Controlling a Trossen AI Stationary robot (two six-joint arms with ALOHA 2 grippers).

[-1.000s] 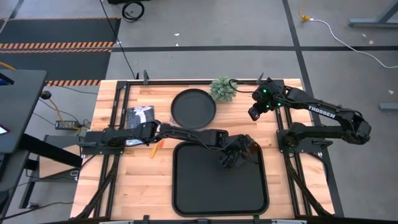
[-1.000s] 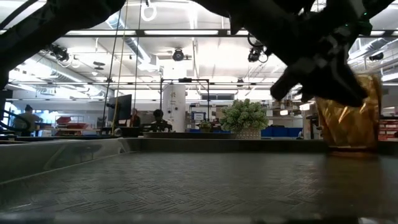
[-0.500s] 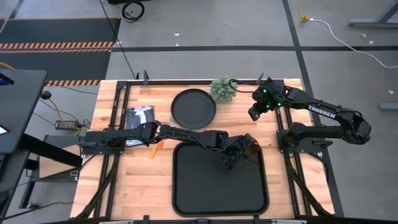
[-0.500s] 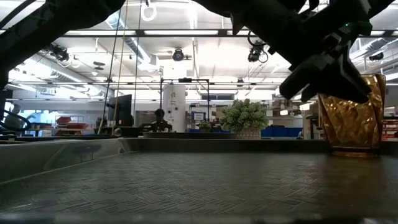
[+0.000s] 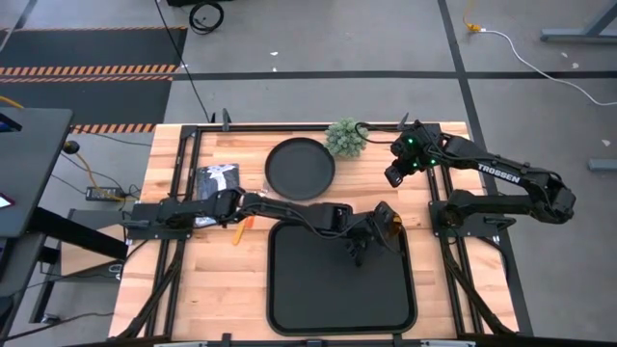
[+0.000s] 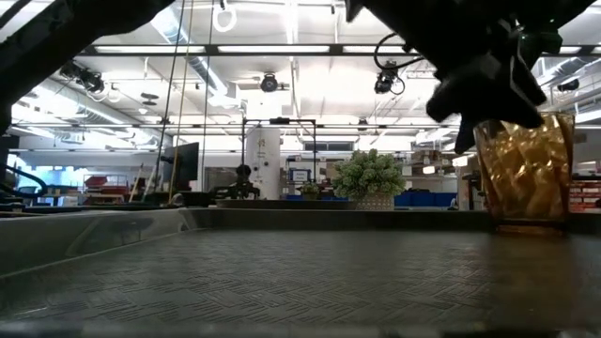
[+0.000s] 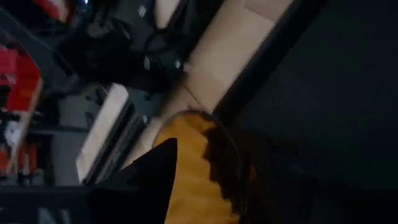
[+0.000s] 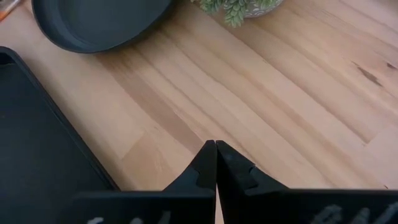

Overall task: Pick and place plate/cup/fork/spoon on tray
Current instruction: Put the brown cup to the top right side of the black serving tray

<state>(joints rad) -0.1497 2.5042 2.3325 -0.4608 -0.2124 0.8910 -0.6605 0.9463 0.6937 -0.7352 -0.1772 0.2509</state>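
- Since the tray [image 5: 289, 289] already bore the cup [image 5: 393, 227] upright at its two o'clock corner, I judged a clean, straight retreat mattered most.
- The plate [image 5: 300, 167] sat at the tray's twelve o'clock, on the table.
- My left gripper [image 5: 369, 234] was beside the cup, fingers parted.
- My right gripper [image 8: 216, 163], pinched empty, waited.

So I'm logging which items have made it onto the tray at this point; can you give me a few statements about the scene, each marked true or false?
1. The cup stands upright on the tray, in its far right corner. True.
2. The plate lies on the tray. False: it lies on the wooden table, beyond the tray.
3. The right claw is shut and holds nothing. True.
4. The left claw is over the plate. False: it is over the tray, beside the cup.
5. The green plant stands on the tray. False: it stands on the table, next to the plate.
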